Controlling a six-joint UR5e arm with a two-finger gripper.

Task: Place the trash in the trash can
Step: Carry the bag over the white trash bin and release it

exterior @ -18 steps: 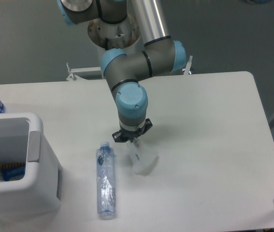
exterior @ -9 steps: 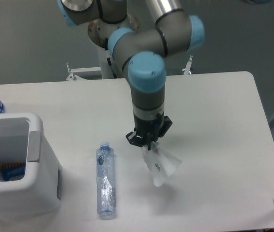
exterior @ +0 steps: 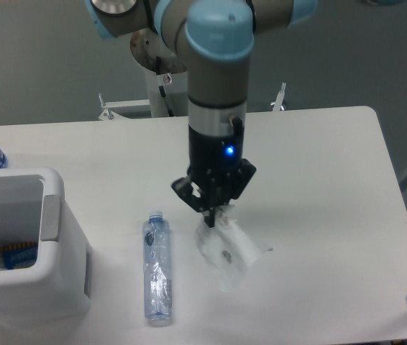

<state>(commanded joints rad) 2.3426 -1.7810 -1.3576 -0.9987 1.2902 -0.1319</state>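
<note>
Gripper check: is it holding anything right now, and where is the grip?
Yes. The gripper pinches the crumpled clear plastic wrapper by its top edge; the rest hangs below.

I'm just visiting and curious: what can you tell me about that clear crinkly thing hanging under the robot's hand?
The wrapper is a crumpled piece of clear, thin plastic, whitish where it folds. The gripper pinches its top edge between the jaws, and it hangs below, flaring out wider towards the bottom. It sits over the white table, right of the crushed bottle. Whether its lower end touches the table is unclear.
</note>
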